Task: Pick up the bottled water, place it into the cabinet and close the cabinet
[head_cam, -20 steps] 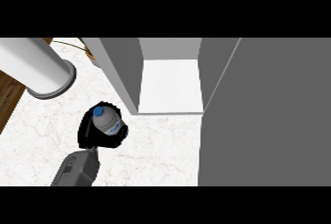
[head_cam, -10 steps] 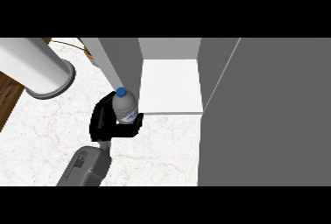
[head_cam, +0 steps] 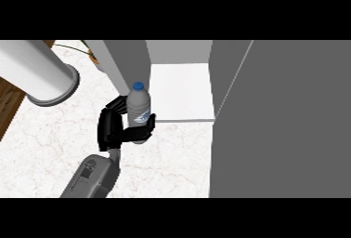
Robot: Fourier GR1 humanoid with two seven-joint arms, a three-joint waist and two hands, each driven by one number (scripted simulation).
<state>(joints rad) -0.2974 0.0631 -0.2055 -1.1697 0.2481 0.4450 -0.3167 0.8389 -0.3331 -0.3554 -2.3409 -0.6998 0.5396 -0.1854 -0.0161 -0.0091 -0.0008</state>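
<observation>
The left hand point(head_cam: 118, 128) held the water bottle point(head_cam: 139, 110) tight, just beside the open cabinet point(head_cam: 179, 93). It was picked up, not yet inside. The door point(head_cam: 288, 116) stood open.

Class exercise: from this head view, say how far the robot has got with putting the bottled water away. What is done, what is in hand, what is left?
Done: the bottled water is picked up, the left hand curled round it. In hand: it is held upright at the front edge of the open cabinet's white shelf, not yet on it. Left: set it inside, let go, and swing the grey cabinet door shut. The right hand is not visible.
</observation>
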